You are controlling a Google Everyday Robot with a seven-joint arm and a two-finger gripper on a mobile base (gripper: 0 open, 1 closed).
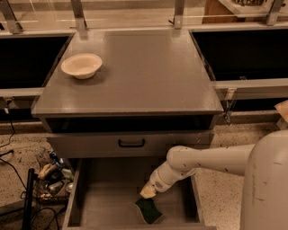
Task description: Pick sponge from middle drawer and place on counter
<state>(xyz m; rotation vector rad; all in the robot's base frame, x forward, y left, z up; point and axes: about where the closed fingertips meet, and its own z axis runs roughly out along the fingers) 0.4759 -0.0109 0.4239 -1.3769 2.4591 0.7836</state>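
Dark green sponge [150,211] lies in middle drawer [108,202] beside claw [147,192], grip unclear.

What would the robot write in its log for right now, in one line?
gripper: down in middle drawer, at sponge's upper edge | sponge: on drawer floor | counter: bowl at far left

On the rear left of the counter [144,67]: cream bowl [81,65], upright. Under the front edge: closed grey drawer front [85,144], with black handle [131,143] at its centre. To either side of the cabinet: dark recesses [27,63]. Along the rear: upright metal posts [78,13]. On the speckled floor [22,152] at lower left: tangled cables and small clutter [51,179], just beside a black pole [28,197]. At the right edge: beige object [283,112], cut off. Gripper [147,192]: low, below the handle, slightly right.
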